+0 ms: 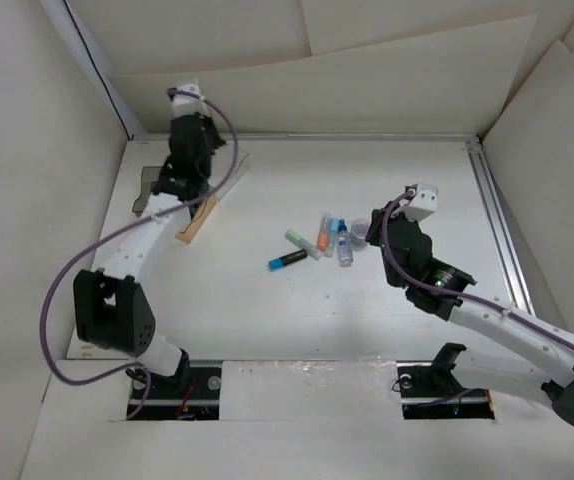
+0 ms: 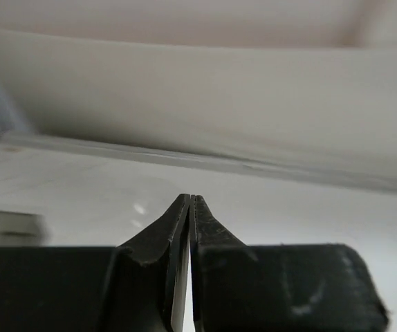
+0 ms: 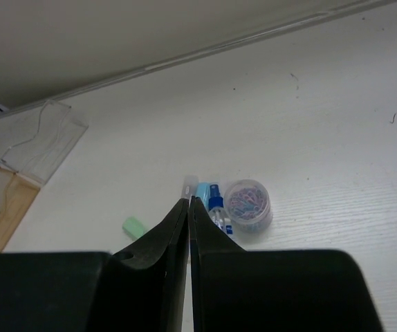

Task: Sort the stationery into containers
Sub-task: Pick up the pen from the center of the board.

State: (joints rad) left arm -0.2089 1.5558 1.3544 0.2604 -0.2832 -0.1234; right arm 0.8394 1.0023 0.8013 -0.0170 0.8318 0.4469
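Holding in my left gripper (image 2: 190, 198): nothing, jaws pressed together.
My right gripper (image 3: 189, 201): closed too, empty.
Bottle (image 3: 216, 205): just beyond its tips.

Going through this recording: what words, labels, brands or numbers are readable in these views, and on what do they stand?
No text can be read in any view.
small bottle: any label is too small and blurred to read.
markers: no legible print.
round clear tub: no legible print.
clear bin: no marking visible.
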